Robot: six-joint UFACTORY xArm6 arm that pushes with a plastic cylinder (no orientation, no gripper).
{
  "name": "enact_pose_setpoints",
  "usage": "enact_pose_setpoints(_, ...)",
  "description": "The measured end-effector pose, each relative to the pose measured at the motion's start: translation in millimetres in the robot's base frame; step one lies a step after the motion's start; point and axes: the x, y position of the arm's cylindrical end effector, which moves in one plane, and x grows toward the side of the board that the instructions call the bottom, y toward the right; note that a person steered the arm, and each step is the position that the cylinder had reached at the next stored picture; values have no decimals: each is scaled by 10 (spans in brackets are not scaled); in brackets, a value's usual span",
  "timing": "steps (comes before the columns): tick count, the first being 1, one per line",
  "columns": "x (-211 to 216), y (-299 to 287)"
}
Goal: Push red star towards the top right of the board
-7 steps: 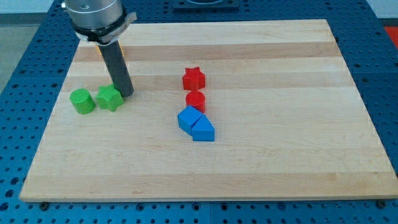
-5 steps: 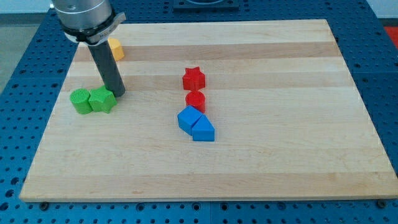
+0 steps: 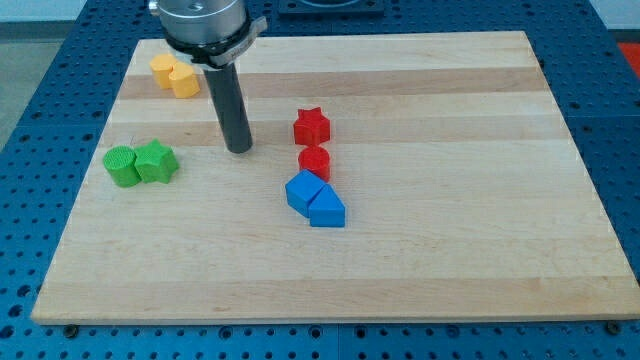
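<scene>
The red star [image 3: 311, 126] lies near the board's middle, a little toward the view's top. My tip [image 3: 239, 149] rests on the board to the star's left and slightly lower, with a clear gap between them. A red cylinder [image 3: 314, 162] sits just below the star. Two blue blocks [image 3: 315, 200] lie below the cylinder, touching each other.
A green cylinder [image 3: 122, 166] and a green star [image 3: 156, 161] touch each other at the view's left. Two yellow blocks [image 3: 175, 75] sit at the top left. The wooden board [image 3: 480, 200] lies on a blue perforated table.
My tip moved right, away from the green star, toward the red star. The green star had been pushed left against the green cylinder. The red star has not moved.
</scene>
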Motion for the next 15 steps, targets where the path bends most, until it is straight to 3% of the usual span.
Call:
enact_pose_setpoints(10, -600, 2746)
enact_pose_setpoints(13, -180, 2099)
enact_pose_setpoints(15, -745, 2348)
